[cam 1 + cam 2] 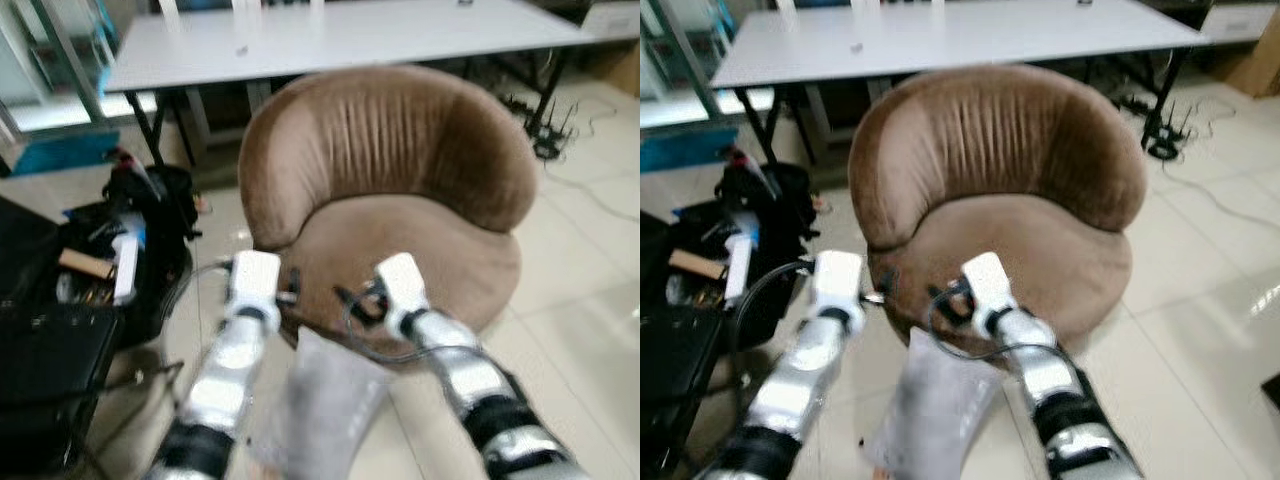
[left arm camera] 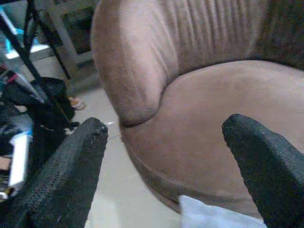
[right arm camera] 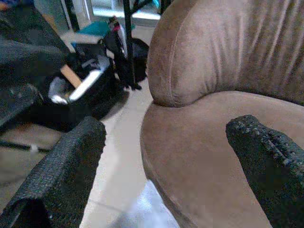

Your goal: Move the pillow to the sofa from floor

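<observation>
— Sitting in the middle of the tiled floor is a brown round sofa, its curved back rising toward the long grey surface behind it. Are you seeing that too?

— Yes, and to the robot's left an open black bag full of odds and ends is lying on the floor, just beside the sofa's base. Cables are trailing on the tiles behind the sofa on the right.

— Where is the pillow lying?

— The pillow, pale grey, is resting on the floor between the two silver arms, its upper edge just at the front foot of the sofa. In the left wrist view a pale corner of it is showing under the seat's front edge.

— And the grippers?

— Both are hovering above the pillow, pointing at the seat. The left gripper is holding its jaws spread wide with nothing between them; the right gripper is doing the same, jaws wide apart and gripping nothing. Neither is touching the pillow or the sofa.
</observation>
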Controlling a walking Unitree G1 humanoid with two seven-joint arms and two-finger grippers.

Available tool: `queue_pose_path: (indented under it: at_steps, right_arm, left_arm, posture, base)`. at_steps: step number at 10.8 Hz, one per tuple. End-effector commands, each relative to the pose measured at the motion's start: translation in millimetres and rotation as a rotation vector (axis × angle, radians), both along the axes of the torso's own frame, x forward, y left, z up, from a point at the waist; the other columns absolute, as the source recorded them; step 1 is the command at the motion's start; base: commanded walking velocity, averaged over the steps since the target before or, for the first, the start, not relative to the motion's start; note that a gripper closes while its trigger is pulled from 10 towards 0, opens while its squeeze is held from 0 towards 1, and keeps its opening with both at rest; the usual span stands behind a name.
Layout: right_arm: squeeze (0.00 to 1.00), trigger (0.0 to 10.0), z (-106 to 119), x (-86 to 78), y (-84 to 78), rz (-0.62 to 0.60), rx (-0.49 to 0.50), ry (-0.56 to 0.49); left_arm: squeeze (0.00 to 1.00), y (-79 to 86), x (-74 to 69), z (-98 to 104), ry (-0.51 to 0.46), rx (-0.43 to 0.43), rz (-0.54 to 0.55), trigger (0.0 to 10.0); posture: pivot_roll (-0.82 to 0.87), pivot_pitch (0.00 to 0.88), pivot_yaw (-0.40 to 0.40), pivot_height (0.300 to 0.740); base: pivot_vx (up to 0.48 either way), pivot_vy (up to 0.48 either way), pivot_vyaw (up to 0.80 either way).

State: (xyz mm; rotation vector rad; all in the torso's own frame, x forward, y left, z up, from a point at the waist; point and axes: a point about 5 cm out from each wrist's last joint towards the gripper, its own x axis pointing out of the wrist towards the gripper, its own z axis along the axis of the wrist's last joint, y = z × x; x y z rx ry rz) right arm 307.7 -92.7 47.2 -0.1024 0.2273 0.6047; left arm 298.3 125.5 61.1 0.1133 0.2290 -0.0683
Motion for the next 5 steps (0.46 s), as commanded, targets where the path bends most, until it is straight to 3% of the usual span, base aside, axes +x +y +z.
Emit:
queue_pose_path:
  at_steps: [1,4,5]
  right_arm:
    - [0.00,10.0,-0.2,0.2,-9.5,-0.020,-0.006,-0.001]
    - [0.00,10.0,-0.9,-0.9,-10.4,-0.018,-0.007,-0.001]
    - [0.00,10.0,-1.2,-1.7,-10.0,-0.014,-0.006,-0.002]
  left_arm:
    - [0.00,-8.2,0.1,3.2,-0.014,-0.015,-0.018,10.0]
    - [0.00,-7.8,-0.6,2.4,-0.012,-0.001,-0.030,10.0]
    - [0.00,-8.1,-0.8,1.6,-0.003,0.003,-0.034,10.0]
  posture:
    - [-0.09,0.000,0.052,0.740]
    - [-0.10,0.000,0.053,0.740]
    - [-0.10,0.000,0.053,0.740]
  base:
    - [0.000,0.000,0.00]
    - [0.000,0.000,0.00]
    - [0.349,0.000,0.00]
